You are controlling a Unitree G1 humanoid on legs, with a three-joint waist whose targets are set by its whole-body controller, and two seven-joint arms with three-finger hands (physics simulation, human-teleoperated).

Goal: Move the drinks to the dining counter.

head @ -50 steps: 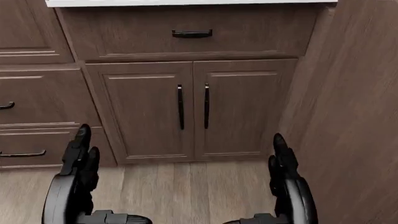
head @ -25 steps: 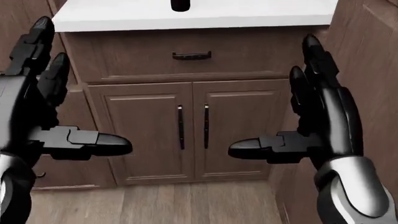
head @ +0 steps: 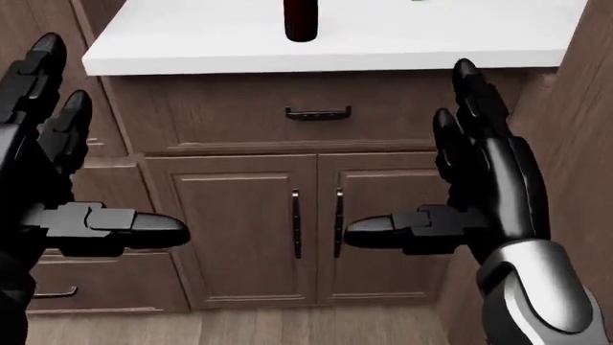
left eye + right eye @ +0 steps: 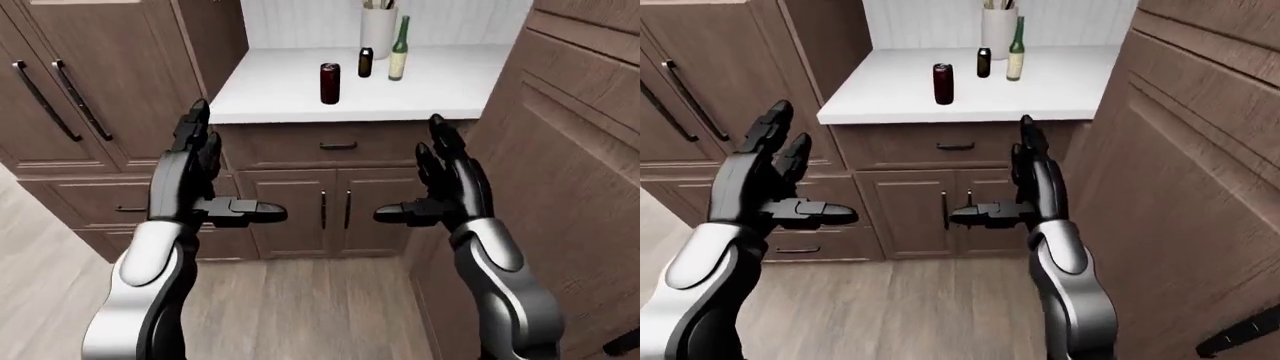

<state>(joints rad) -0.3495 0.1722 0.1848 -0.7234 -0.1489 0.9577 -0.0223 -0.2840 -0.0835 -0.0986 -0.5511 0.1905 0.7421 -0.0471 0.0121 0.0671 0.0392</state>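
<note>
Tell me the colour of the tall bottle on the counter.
Green: the tall bottle shows best in the left-eye view, beside the white holder.

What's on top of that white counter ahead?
On the white counter: a dark red can, a small dark bottle, a green bottle and a white utensil holder. Both hands are empty.

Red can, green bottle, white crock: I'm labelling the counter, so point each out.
Red can [image 4: 330, 83], left-eye view, mid body.
Green bottle [image 4: 399, 54], left-eye view, lower body.
White crock [image 4: 378, 31], left-eye view, side wall.
</note>
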